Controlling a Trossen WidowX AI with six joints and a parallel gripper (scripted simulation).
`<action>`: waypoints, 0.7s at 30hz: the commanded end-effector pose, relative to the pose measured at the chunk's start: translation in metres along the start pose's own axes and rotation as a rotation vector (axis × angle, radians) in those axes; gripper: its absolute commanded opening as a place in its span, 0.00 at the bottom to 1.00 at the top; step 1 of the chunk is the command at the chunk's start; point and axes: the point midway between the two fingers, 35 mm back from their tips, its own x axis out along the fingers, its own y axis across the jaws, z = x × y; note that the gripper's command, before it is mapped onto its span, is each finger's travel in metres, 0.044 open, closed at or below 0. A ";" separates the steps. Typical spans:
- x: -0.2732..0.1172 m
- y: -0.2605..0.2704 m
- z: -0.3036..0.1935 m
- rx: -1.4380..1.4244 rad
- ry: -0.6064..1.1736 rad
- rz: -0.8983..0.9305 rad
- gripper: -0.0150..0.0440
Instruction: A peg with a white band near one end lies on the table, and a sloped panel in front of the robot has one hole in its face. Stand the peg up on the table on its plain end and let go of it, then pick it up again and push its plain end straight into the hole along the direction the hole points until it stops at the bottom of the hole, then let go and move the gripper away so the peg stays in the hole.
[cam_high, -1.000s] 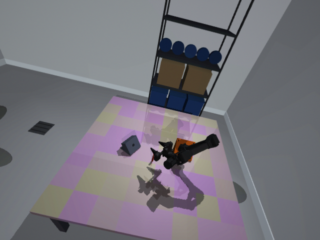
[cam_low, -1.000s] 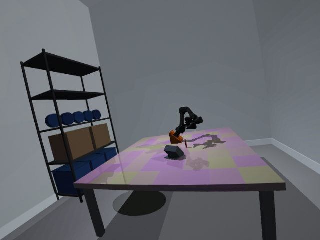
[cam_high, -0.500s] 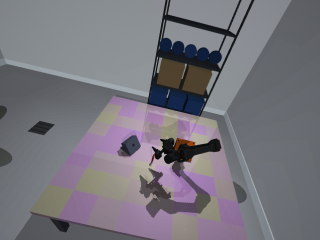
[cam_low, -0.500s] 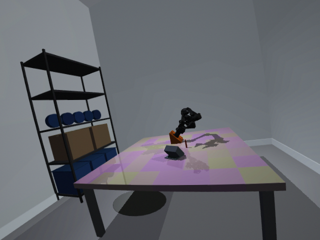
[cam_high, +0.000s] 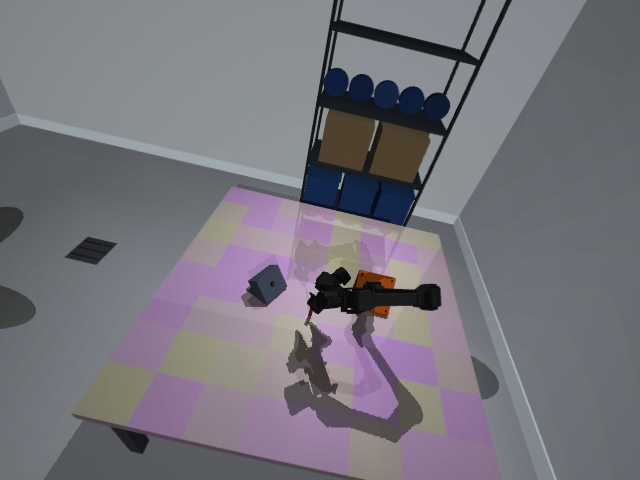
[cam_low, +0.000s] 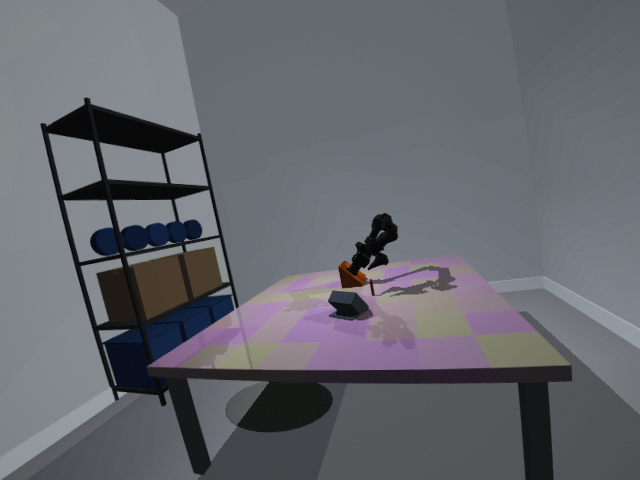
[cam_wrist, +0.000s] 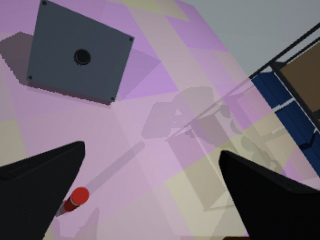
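Note:
The red peg (cam_high: 310, 314) (cam_low: 372, 287) (cam_wrist: 77, 199) stands upright on the table (cam_high: 206, 356) (cam_low: 392, 356). A thin pale band shows just below its red top in the wrist view. My gripper (cam_wrist: 154, 152) is wide open and empty, above the table. In the wrist view the peg is low on the left, beside the left finger and not centred between the fingers. The grey sloped panel (cam_high: 266, 291) (cam_low: 347, 299) (cam_wrist: 60, 45) stands apart from the peg. The dark round hole (cam_high: 272, 283) (cam_wrist: 82, 57) in its face is empty.
The orange base (cam_high: 383, 280) (cam_low: 352, 279) of the arm is close to the peg. A black shelf rack with blue bins (cam_high: 359, 195) and brown boxes (cam_high: 346, 139) (cam_low: 157, 279) stands beyond the table's edge. Shadows of the arm lie across the table.

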 end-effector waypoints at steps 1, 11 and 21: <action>0.006 0.001 -0.006 -0.036 0.117 -0.006 1.00; 0.015 0.004 -0.021 -0.066 0.438 0.046 1.00; 0.017 0.013 -0.020 -0.005 0.692 0.182 1.00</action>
